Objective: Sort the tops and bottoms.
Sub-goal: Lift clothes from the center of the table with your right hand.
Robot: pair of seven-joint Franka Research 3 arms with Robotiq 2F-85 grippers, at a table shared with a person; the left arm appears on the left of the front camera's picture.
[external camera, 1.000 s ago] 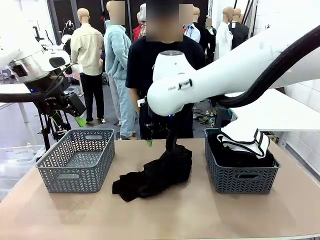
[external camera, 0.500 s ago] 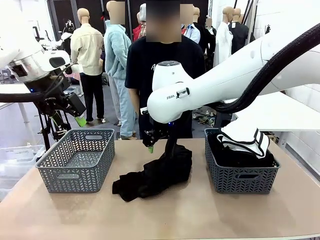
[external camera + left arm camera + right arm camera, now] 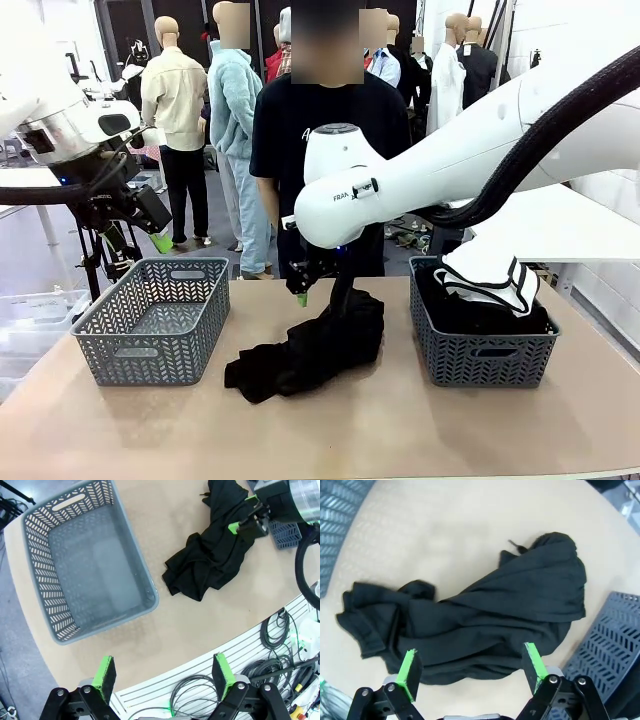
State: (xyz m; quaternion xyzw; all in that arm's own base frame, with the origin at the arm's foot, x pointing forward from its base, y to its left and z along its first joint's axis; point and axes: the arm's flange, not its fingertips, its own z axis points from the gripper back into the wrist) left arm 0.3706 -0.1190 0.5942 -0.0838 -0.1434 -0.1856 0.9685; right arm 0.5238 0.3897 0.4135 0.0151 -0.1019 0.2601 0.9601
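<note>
Right gripper (image 3: 470, 672) jaws apart, empty, poised above black garment (image 3: 485, 617) crumpled on bench (image 3: 445, 535). Garment directly below, between pads. Soft, limp, light; will drape. Best pinch thick bunched fold mid-heap. Left gripper (image 3: 165, 672) apart, idle.

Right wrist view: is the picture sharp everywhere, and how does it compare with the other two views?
Right wrist view: black garment slightly soft, table washed pale. Left wrist view: sharp, empty gray basket bowed by the wide lens. Front view: evenly lit, soft shadows under the baskets.
</note>
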